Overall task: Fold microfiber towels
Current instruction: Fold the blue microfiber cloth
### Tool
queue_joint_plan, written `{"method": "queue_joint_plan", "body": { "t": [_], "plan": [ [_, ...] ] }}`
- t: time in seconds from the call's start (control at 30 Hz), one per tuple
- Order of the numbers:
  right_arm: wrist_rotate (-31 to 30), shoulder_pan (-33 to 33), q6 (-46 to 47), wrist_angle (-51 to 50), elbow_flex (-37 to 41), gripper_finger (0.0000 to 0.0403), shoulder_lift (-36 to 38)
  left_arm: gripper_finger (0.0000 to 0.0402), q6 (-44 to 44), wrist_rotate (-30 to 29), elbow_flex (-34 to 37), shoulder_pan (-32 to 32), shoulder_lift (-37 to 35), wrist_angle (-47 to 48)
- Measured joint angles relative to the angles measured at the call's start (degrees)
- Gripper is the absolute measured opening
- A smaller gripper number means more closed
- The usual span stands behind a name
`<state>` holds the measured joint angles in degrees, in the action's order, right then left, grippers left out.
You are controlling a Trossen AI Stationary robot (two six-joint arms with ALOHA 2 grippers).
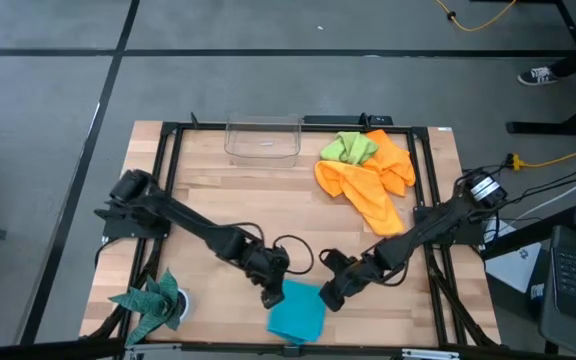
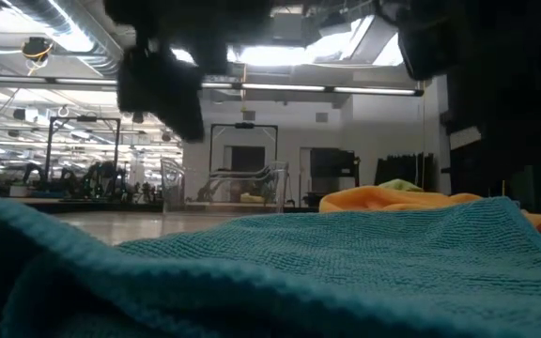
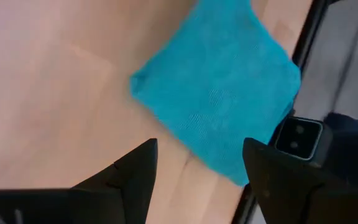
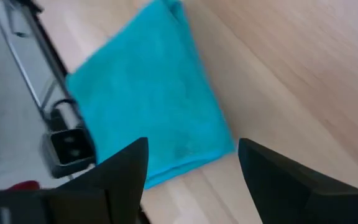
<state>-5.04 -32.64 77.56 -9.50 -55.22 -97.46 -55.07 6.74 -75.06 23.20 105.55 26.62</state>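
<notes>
From above, the wooden table (image 1: 218,195) is showing both dark arms reaching in toward the front edge. The left gripper (image 1: 271,296) is hanging just by the left side of the blue towel (image 1: 297,310), and the right gripper (image 1: 331,297) is hanging just by its right side. The blue towel is lying folded into a small square near the front edge of the table. The orange towels (image 1: 373,185) are lying in a heap at the back right, with the green towel (image 1: 349,148) sitting on top of them. A clear box (image 1: 264,138) is standing at the back middle, and a dark green spiky plant (image 1: 151,303) is standing at the front left corner. From the low camera, the blue towel (image 2: 280,272) is filling the front of the picture, the orange towels (image 2: 383,199) are peeking up behind it, and the clear box (image 2: 222,188) is standing farther back. From the left wrist, the left gripper (image 3: 197,168) is standing part open over the bare wood and the near corner of the blue towel (image 3: 219,93), holding nothing. From the right wrist, the right gripper (image 4: 191,165) is also standing part open, holding nothing, and the blue towel (image 4: 148,106) is lying flat just past its fingers.
</notes>
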Motion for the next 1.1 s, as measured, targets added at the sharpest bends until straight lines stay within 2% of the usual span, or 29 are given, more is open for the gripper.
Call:
{"method": "queue_joint_plan", "body": {
  "t": [0.07,0.17,0.37,0.43,0.57,0.63,0.73,0.93,1.1],
  "plan": [
    [0.2,0.0,0.1,0.0,0.0,0.0252,-1.1,0.0229,-0.1,2.4,-0.1,-0.8,2.3,-5.1],
    [0.1,0.0,0.4,0.3,0.0,0.0252,-2.0,0.0228,-0.1,2.3,0.0,-1.3,4.1,-6.7],
    [-6.7,0.2,0.3,0.4,0.0,0.0252,-2.0,0.0230,0.6,-0.9,0.0,-2.1,4.1,-2.3],
    [-7.7,0.2,0.3,0.5,0.0,0.0252,-2.3,0.0230,0.3,-0.3,1.2,-2.2,4.3,-4.4],
    [-5.5,0.2,0.2,0.6,0.0,0.0252,-3.8,0.0230,-3.4,3.3,5.2,-2.4,6.4,-10.1],
    [-4.5,0.2,0.2,1.1,0.0,0.0252,-4.9,0.0230,-5.2,3.8,6.5,-2.3,6.8,-16.0],
    [-3.4,0.2,0.1,2.6,0.0,0.0252,-6.6,0.0231,-6.0,3.8,8.0,-2.3,6.7,-19.5],
    [-0.3,0.4,-1.2,9.3,-0.1,0.0252,-9.8,0.0231,-5.9,2.6,9.4,-2.6,6.7,-21.8],
    [-0.2,0.6,-2.2,10.2,-0.2,0.0252,-10.5,0.0231,-5.3,2.5,10.8,-2.6,7.0,-23.9]
  ]
}}
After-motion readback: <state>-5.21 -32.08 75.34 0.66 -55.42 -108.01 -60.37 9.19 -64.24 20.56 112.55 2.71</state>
